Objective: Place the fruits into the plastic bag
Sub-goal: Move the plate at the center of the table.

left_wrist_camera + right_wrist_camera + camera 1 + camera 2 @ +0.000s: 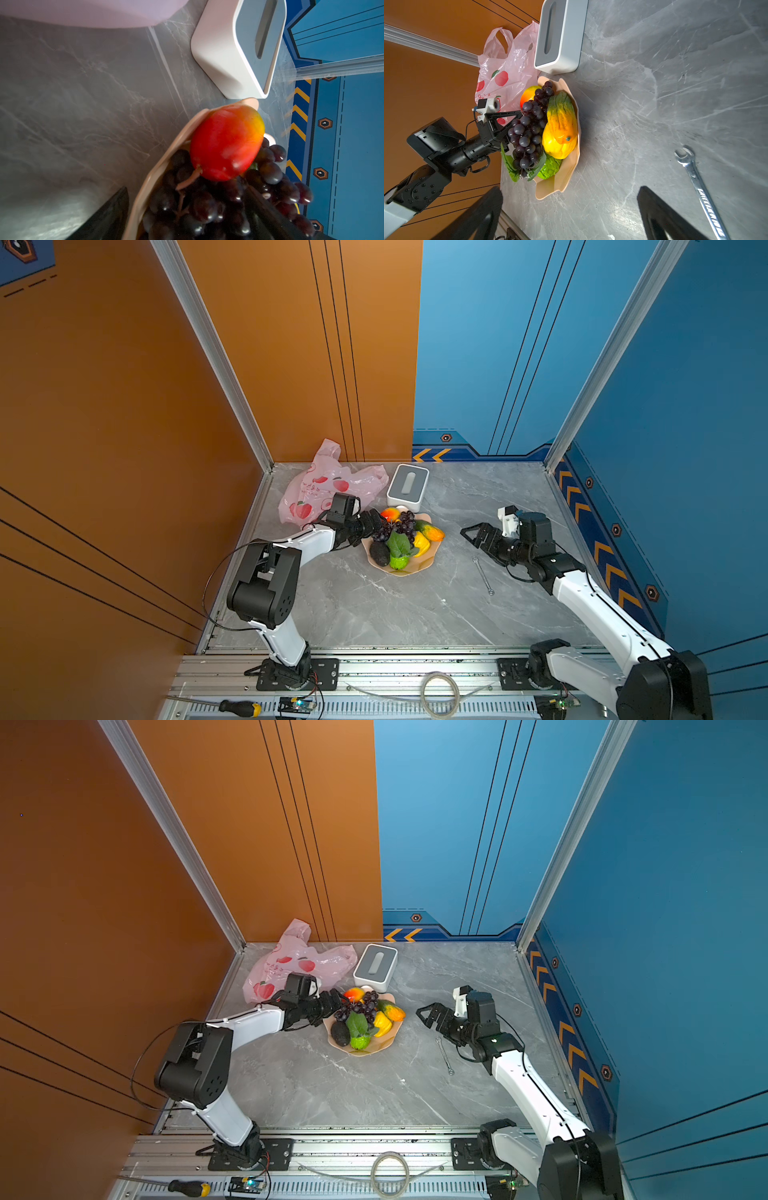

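You had the grey marbled table [374,605] carrying everything, and the rest sat by the peach plate [420,567] near its middle. Both top views showed the pink plastic bag [320,489] lying crumpled behind the plate toward the orange wall, while the left wrist view caught only a blurred pink edge of it. The white-and-grey box [408,487] stood just behind the plate, and the left wrist view showed its corner just beside the rim. Your left gripper [376,524] sat at the plate's edge on the orange-wall side. The top views lost its fingers against the grape bunch [401,524], but the left wrist view showed them spread: one finger [108,216] outside the rim, the other over the grapes, neither clamped on anything. Your right gripper [471,533] hung well apart from the plate on the blue-wall side, and its own wrist view showed its jaws wide and empty. All the fruits [361,1019] lay on the plate. The grapes were across the middle and the mango [224,143] was at the rim nearest the box. The yellow fruit [556,145] and the orange one [560,118] were on the side facing the right gripper. The lime-green one [399,562] and the avocado [379,553] were at the near rim, and you saw the avocado only from above. A wrench [702,191] lay on the table apart from the plate, near the right gripper.
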Available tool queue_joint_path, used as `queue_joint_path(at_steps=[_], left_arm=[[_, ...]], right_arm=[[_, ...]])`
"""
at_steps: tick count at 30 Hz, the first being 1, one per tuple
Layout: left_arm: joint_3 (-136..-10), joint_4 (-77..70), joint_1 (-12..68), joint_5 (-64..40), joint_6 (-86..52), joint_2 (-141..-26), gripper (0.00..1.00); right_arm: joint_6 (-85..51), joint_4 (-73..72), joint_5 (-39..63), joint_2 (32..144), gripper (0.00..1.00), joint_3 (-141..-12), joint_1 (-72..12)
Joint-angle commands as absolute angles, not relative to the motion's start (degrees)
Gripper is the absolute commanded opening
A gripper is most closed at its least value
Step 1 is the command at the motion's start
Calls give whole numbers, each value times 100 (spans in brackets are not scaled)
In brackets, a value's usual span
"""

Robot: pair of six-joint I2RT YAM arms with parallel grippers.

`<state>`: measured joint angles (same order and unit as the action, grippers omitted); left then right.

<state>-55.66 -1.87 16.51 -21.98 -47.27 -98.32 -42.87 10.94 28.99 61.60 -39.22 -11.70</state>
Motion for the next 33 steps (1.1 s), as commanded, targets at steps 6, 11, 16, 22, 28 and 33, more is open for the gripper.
queue_joint_path(at_steps=[6, 11, 16, 22, 28, 33], left_arm=[[-5757, -372, 1967, -2334, -4788, -10071, 72], [-5774, -530, 2120, -2327, -4850, -10192, 71], [-6052, -623, 2353, -2299, -4917, -10399, 71], [-6401, -642, 2715, -2252, -4988, -10730, 72], [-6440, -655, 2826, -2243, -5002, -10863, 73], [-6217, -615, 2643, -2311, -4908, -10635, 76]], right_arm=[[-4219, 1190, 2973, 5984, 100, -3784, -1119], [-4192, 1255, 2962, 5893, 100, -3746, -1093], [-4150, 1318, 2944, 5846, 100, -3692, -1066], [-4083, 1422, 2927, 5724, 100, -3630, -986], [-4013, 1549, 2953, 5635, 100, -3620, -864], [-3982, 1598, 2923, 5603, 100, -3632, -810]])
